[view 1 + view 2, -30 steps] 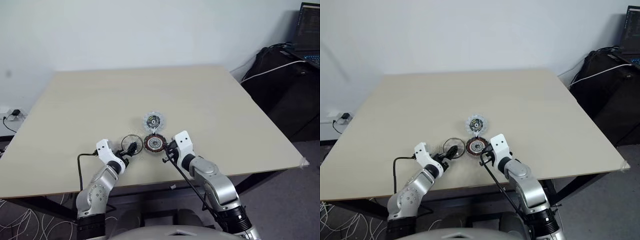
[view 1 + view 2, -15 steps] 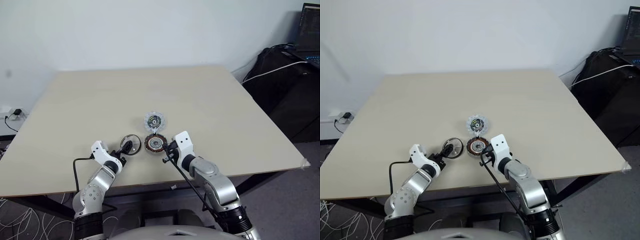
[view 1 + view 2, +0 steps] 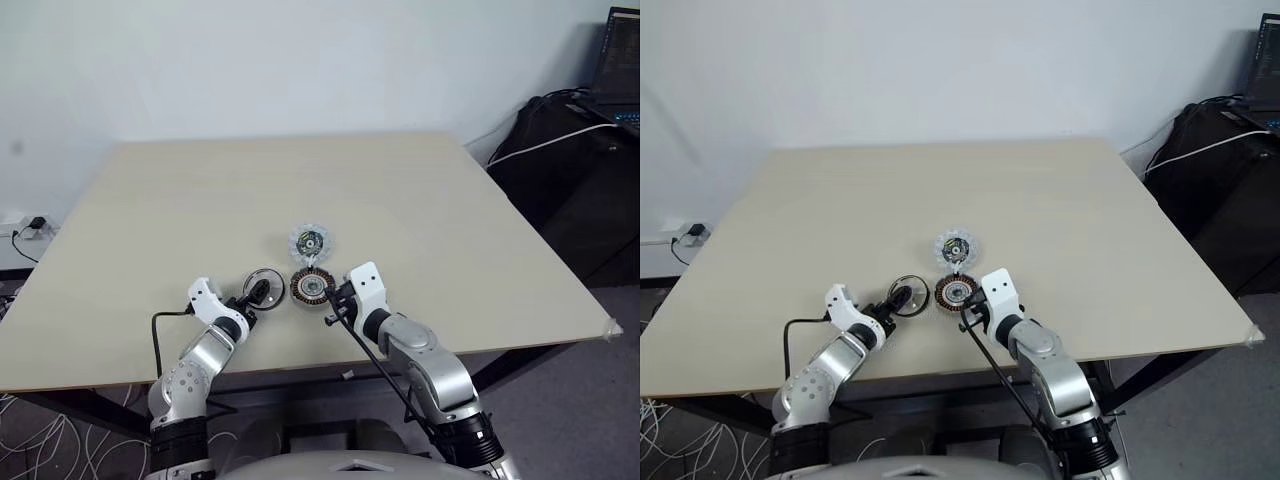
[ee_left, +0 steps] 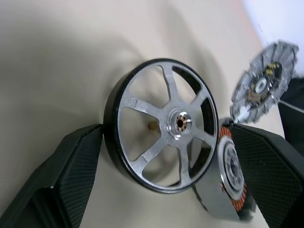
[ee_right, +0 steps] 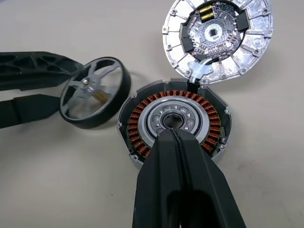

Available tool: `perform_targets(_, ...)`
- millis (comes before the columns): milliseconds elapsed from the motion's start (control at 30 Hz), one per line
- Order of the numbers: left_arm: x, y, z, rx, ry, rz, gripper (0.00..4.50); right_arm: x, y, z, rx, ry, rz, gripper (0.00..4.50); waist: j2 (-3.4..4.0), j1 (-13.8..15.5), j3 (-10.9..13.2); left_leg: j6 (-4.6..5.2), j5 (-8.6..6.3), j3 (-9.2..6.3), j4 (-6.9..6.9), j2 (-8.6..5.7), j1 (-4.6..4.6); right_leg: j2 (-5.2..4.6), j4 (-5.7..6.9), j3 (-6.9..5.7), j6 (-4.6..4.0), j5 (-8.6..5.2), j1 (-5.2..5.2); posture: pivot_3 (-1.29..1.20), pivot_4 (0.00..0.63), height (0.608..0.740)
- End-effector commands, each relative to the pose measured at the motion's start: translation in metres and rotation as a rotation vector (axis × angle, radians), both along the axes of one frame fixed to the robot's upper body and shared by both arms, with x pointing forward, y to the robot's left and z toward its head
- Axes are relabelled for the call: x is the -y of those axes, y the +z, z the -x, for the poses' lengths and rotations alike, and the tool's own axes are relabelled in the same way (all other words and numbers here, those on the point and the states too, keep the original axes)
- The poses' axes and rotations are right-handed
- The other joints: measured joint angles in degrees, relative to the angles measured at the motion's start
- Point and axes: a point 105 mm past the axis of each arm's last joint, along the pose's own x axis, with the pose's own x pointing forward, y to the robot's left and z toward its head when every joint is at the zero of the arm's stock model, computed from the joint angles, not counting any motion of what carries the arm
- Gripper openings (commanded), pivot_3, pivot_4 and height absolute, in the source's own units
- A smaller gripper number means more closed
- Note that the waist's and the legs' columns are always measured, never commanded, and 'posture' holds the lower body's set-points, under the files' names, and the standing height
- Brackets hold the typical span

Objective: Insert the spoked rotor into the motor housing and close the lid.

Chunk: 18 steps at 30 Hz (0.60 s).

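Note:
The spoked rotor (image 4: 161,124), black-rimmed with silver spokes, stands tilted on its edge near the table's front edge. My left gripper (image 4: 164,135) is open around it. One finger (image 4: 76,166) touches the rim, and a narrow gap shows on the other side. Just right of the rotor (image 3: 262,283) lies the motor housing (image 5: 178,118) with its copper windings facing up. My right gripper (image 5: 172,134) is shut, its tip over the housing's silver centre. The lid (image 5: 216,38) lies behind the housing with its scalloped, dark-centred face up, joined to it by a short white lead.
The parts sit on a pale wooden table (image 3: 420,200), close to its front edge. A black cable (image 3: 157,335) loops off my left wrist. Beyond the table's right side are a black bag (image 3: 570,150) and a laptop (image 3: 620,70).
My left arm drew back a little and came forward again, its wrist rolling slightly around the rotor. The right gripper, housing and lid have not moved.

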Motion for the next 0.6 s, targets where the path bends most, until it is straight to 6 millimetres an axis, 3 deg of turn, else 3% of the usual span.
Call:
perform_targets(33, 0.021, 0.016, -0.006, 0.074, -0.060, 0.042, 4.50, -0.002, 0.015, -0.005, 0.053, -0.001, -0.027, 0.01, -0.02, -0.1, 0.0, 0.00, 0.00, 0.00, 0.00, 0.00, 0.00, 0.00, 0.00, 0.00, 0.00, 0.00, -0.01, 0.00, 0.000, 0.740)
perform_targets(600, 0.012, 0.009, -0.008, 0.026, 0.095, 0.169, 4.50, 0.000, 0.013, -0.004, 0.043, -0.009, -0.028, 0.01, -0.04, -0.4, 0.0, -0.01, 0.00, 0.00, -0.03, 0.03, -0.01, 0.01, 0.00, 0.01, -0.01, -0.01, -0.05, 0.00, 0.000, 0.740)
